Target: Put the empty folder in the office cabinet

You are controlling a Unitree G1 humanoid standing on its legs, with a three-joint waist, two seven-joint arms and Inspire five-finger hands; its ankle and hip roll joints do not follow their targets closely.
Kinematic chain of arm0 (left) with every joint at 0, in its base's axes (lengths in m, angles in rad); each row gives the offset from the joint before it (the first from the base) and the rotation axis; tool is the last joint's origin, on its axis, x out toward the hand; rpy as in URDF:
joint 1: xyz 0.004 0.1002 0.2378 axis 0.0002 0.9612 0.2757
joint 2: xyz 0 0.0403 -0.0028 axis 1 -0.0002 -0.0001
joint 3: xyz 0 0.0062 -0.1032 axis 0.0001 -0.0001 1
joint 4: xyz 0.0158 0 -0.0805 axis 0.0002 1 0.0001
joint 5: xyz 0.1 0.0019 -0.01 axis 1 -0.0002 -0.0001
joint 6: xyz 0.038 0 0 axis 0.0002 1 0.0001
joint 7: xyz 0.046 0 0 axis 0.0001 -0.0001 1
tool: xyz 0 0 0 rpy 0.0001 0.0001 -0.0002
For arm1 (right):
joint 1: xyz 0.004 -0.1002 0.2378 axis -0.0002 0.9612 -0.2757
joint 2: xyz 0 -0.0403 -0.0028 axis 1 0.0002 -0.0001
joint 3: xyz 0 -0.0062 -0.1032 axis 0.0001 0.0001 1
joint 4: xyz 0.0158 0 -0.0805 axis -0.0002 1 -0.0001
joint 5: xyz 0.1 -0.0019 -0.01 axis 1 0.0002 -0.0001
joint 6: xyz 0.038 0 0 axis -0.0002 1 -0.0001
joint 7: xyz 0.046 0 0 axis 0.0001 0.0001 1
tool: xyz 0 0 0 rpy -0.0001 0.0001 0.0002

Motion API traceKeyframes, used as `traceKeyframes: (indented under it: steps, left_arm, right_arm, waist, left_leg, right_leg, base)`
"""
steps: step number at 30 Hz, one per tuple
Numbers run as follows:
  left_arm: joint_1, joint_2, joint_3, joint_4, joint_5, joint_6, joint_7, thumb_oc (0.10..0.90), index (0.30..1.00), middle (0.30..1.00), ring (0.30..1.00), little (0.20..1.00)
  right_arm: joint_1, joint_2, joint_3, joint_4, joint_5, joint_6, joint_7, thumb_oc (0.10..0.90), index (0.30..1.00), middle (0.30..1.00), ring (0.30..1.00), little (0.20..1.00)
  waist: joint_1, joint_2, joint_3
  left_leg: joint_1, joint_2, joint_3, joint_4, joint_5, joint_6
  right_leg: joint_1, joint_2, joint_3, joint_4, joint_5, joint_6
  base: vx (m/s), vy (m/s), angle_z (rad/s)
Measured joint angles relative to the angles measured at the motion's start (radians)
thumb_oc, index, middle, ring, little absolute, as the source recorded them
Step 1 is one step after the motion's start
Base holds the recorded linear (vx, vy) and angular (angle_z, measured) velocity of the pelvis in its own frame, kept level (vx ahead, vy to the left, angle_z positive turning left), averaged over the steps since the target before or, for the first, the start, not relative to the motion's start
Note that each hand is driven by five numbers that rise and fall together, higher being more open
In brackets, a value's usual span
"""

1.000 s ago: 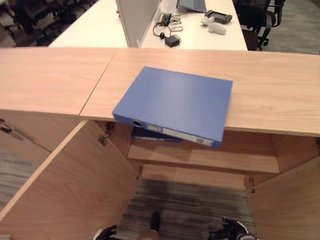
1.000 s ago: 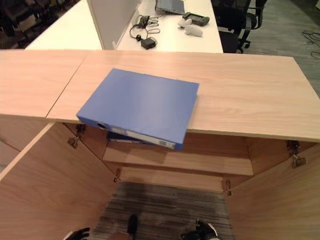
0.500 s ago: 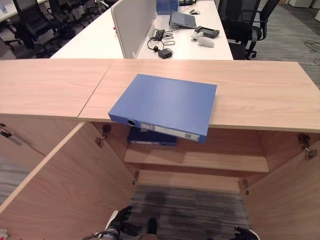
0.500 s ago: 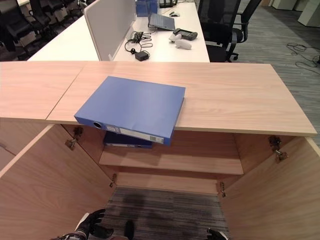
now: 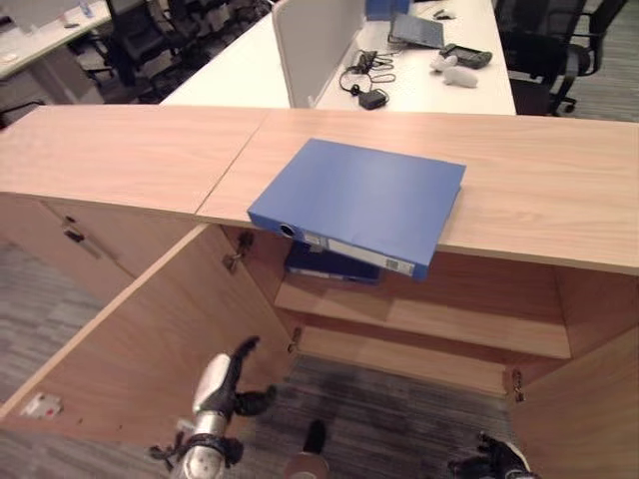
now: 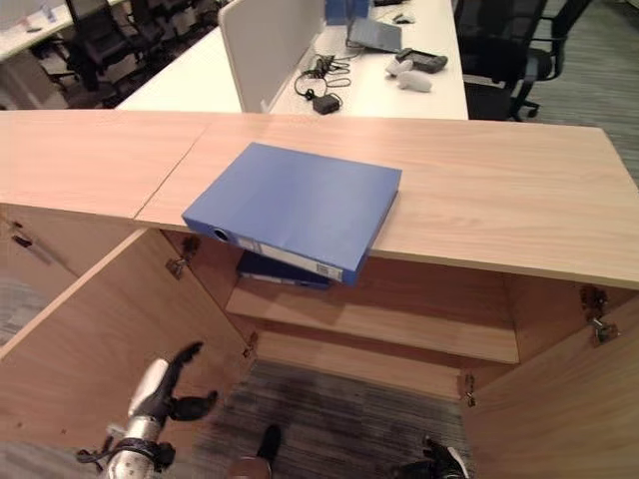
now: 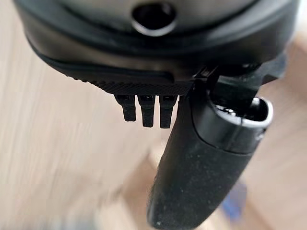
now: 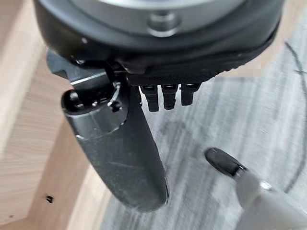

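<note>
Two blue folders are in sight: one folder [image 5: 359,200] lies flat on the wooden top of the office cabinet [image 5: 559,190], its spine corner jutting past the near edge (label and ring hole facing the robot), and a second folder [image 5: 329,266] lies on the shelf [image 5: 439,314] just below it. Both cabinet doors stand open. The left hand [image 5: 222,384] hangs low beside the left door [image 5: 150,349], fingers straight and spread, holding nothing. The right hand [image 5: 491,461] sits low at the near right, over the striped carpet [image 5: 399,399]; its fingers extend loosely, empty. Beyond, a white desk [image 5: 250,70] carries a laptop [image 5: 419,30] and cables.
</note>
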State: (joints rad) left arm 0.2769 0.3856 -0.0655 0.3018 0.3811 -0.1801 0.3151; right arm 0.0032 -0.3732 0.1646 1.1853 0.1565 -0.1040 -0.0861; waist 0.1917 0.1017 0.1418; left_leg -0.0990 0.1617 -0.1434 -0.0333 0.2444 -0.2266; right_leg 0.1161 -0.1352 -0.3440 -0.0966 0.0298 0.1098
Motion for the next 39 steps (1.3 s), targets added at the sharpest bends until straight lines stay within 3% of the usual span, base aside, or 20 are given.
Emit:
traceKeyframes:
  steps: [1,2,7,10,14,18,21,24,26,30,39]
  left_arm:
    - [0.009,0.000,0.024,-0.010,0.025,0.001,0.016,0.800,0.900,0.900,0.900,0.900]
    - [0.024,0.003,0.056,-0.051,0.030,-0.001,0.044,0.800,0.900,0.900,0.900,0.900]
    - [0.024,0.041,0.084,-0.101,0.039,0.004,0.090,0.800,0.900,0.900,0.900,0.900]
    - [0.020,0.039,0.090,-0.151,0.039,0.007,0.120,0.800,0.900,0.900,0.900,0.900]
    - [0.006,0.127,0.091,-0.316,0.165,-0.003,0.187,0.800,0.900,0.900,0.900,0.900]
    - [-0.022,0.174,0.098,-0.372,0.236,-0.017,0.208,0.800,0.900,0.900,0.900,0.900]
    - [-0.027,0.285,0.097,-0.432,0.297,-0.023,0.204,0.800,0.900,0.900,0.900,0.900]
    - [-0.052,0.331,0.095,-0.467,0.327,-0.041,0.189,0.800,0.900,0.900,0.900,0.900]
    - [-0.068,0.419,0.088,-0.514,0.343,-0.074,0.168,0.800,0.900,0.900,0.900,0.900]
    - [-0.102,0.470,0.083,-0.548,0.344,-0.100,0.125,0.800,0.900,0.900,0.900,0.900]
    - [-0.163,0.472,0.012,-0.544,0.341,-0.132,0.084,0.800,0.900,0.900,0.900,0.900]
  right_arm:
    - [0.004,-0.004,-0.014,0.000,0.000,-0.001,-0.002,0.800,0.900,0.900,0.900,0.900]
    - [0.020,-0.007,-0.021,0.002,0.000,0.000,-0.008,0.800,0.900,0.900,0.900,0.900]
    - [0.026,0.066,-0.007,0.009,0.004,0.006,-0.008,0.800,0.900,0.900,0.900,0.900]
    - [0.012,0.096,0.035,0.003,0.004,0.003,-0.009,0.800,0.900,0.900,0.900,0.900]
    - [-0.011,0.106,0.068,-0.004,0.003,-0.001,-0.009,0.800,0.900,0.900,0.900,0.900]
    - [-0.001,0.094,0.071,-0.003,0.002,-0.001,-0.010,0.800,0.900,0.900,0.900,0.900]
    - [0.011,0.086,0.078,-0.002,0.001,0.000,-0.009,0.800,0.900,0.900,0.900,0.900]
    - [0.025,0.075,0.083,-0.003,0.001,0.000,-0.005,0.800,0.900,0.900,0.900,0.900]
    - [0.032,0.064,0.097,-0.001,0.000,0.001,0.004,0.800,0.900,0.900,0.900,0.900]
    - [0.033,0.059,0.098,-0.002,0.000,0.001,0.022,0.800,0.900,0.900,0.900,0.900]
    - [0.035,0.052,0.105,-0.001,-0.018,0.000,0.034,0.800,0.900,0.900,0.900,0.900]
  waist:
    - [-0.002,0.009,-0.005]
    - [0.001,0.025,-0.014]
    - [0.010,-0.046,-0.002]
    - [0.010,-0.059,-0.004]
    - [0.009,-0.035,-0.008]
    - [0.005,-0.016,-0.020]
    - [0.005,-0.015,-0.020]
    - [-0.001,-0.010,-0.022]
    - [-0.001,-0.007,-0.024]
    - [-0.022,0.007,-0.032]
    - [-0.055,0.022,-0.043]
  left_leg:
    - [0.001,-0.001,-0.001,0.010,-0.038,0.018]
    - [0.008,0.005,0.000,-0.003,-0.100,0.070]
    - [0.045,-0.029,0.020,-0.045,-0.104,0.089]
    - [0.058,-0.034,0.025,-0.046,-0.107,0.093]
    - [0.077,-0.012,0.028,-0.046,-0.108,0.093]
    - [0.086,0.002,0.029,-0.046,-0.108,0.093]
    - [0.086,0.011,0.032,-0.046,-0.107,0.088]
    - [0.086,0.013,0.037,-0.046,-0.105,0.084]
    - [0.087,0.012,0.043,-0.046,-0.107,0.083]
    - [0.090,0.012,0.048,-0.046,-0.111,0.085]
    - [0.104,0.015,0.075,-0.046,-0.114,0.078]
  right_leg:
    - [0.001,0.001,0.002,0.000,0.001,0.001]
    - [0.004,0.014,0.001,0.000,0.004,0.009]
    - [0.012,-0.021,0.035,0.000,0.007,0.033]
    - [0.022,-0.026,0.040,0.000,0.006,0.035]
    - [0.036,-0.001,0.048,0.000,0.002,0.030]
    - [0.042,0.012,0.052,0.000,-0.001,0.024]
    - [0.038,0.022,0.058,0.000,-0.002,0.022]
    - [0.035,0.022,0.063,0.000,-0.002,0.021]
    - [0.033,0.020,0.068,0.000,-0.001,0.022]
    - [0.033,0.020,0.074,0.000,0.000,0.022]
    - [0.029,0.018,0.098,0.000,0.001,0.022]
  base:
    - [0.09,-0.026,0.11]
    - [0.07,-0.020,0.05]
    - [0.05,-0.028,-0.01]
    - [0.05,-0.026,-0.05]
    - [0.03,-0.016,-0.07]
    - [0.02,-0.007,-0.03]
    - [0.00,-0.012,-0.05]
    - [0.00,-0.005,-0.05]
    - [0.01,0.008,-0.08]
    - [0.01,0.004,-0.05]
    - [0.01,0.005,-0.08]
